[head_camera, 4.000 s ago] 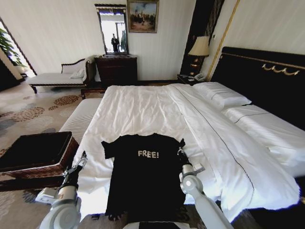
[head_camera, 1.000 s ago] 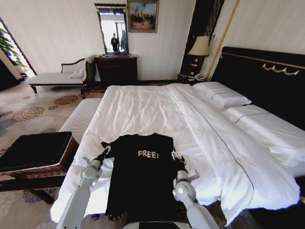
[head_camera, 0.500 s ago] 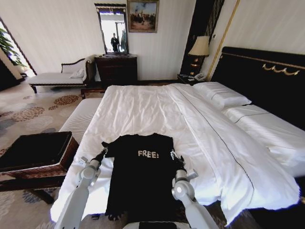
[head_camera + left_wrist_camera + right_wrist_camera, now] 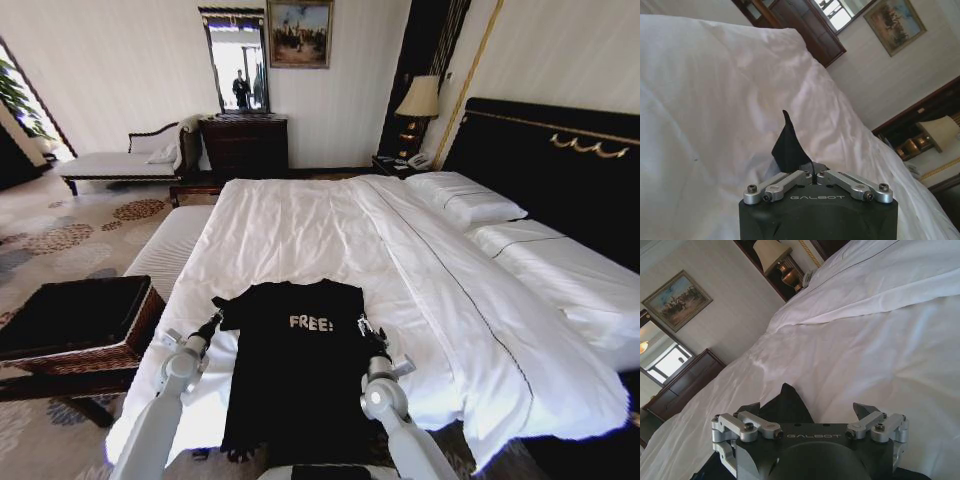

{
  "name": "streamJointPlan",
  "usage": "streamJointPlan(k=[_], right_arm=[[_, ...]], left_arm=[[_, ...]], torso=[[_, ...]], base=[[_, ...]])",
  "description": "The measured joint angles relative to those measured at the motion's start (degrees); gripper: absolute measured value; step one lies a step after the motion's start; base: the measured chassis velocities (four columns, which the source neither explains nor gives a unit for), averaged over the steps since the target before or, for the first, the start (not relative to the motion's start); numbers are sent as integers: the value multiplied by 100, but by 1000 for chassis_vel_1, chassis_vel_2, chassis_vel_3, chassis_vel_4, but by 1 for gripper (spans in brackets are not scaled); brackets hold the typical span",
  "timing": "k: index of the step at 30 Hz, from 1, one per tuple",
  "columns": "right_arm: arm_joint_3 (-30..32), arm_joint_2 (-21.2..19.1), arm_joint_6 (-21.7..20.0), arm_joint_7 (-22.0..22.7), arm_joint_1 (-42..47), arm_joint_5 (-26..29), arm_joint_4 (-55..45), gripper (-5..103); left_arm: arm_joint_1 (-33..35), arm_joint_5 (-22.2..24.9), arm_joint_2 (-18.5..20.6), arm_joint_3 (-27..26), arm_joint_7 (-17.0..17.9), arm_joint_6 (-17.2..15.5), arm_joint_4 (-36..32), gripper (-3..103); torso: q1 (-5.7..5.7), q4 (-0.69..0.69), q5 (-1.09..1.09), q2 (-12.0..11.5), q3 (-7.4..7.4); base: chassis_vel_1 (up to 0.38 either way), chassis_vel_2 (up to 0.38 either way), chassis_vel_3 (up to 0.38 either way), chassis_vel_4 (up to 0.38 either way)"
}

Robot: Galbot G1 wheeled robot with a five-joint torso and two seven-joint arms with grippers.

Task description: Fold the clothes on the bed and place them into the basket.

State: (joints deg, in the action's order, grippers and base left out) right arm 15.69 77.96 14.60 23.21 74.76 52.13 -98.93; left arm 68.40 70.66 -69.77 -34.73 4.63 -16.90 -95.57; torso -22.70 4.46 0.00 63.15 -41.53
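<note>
The clothes, one black T-shirt (image 4: 295,375) with white "FREE!" lettering, lie flat on the near end of the bed (image 4: 320,225), hem hanging over the edge. My left gripper (image 4: 212,323) is at the shirt's left sleeve. In the left wrist view the left gripper (image 4: 812,169) is shut on a peak of black sleeve cloth (image 4: 788,147). My right gripper (image 4: 365,331) rests at the shirt's right edge. The right wrist view shows the right gripper (image 4: 805,410) open, a fold of shirt (image 4: 787,402) between its spread fingers. The basket (image 4: 75,322), dark wicker with black lining, stands left of the bed.
A white striped bench (image 4: 170,248) lies along the bed's left side beyond the basket. Pillows (image 4: 465,200) and the black headboard (image 4: 560,170) are at the right. A dresser (image 4: 245,145) and a lamp (image 4: 418,100) stand by the far wall.
Over four seconds the left arm came in to the shirt's left sleeve, and the right sleeve now lies tucked in. In the last second the left gripper drew slightly back and left.
</note>
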Motion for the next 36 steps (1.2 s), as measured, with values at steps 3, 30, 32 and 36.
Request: streamJointPlan(k=[3,30,32,36], right_arm=[[7,-14,0,6,2,2,9,100],[111,18,16,6,17,-91,105,100],[118,26,17,6,17,-116,122,100],[140,36,20,6,26,-164,143,100]], left_arm=[[20,-82,77,113,-87,21,-163,0],[-354,-682,111,1517,-449,173,-16,0],[-393,-678,97,1573,-464,183,33,0],[-431,-679,27,1711,-487,195,102,0]], torso=[[0,0,0,0,0],[0,0,0,0,0],[0,0,0,0,-1],[0,0,0,0,0]], base=[[0,0,0,0],[0,0,0,0],[0,0,0,0],[0,0,0,0]])
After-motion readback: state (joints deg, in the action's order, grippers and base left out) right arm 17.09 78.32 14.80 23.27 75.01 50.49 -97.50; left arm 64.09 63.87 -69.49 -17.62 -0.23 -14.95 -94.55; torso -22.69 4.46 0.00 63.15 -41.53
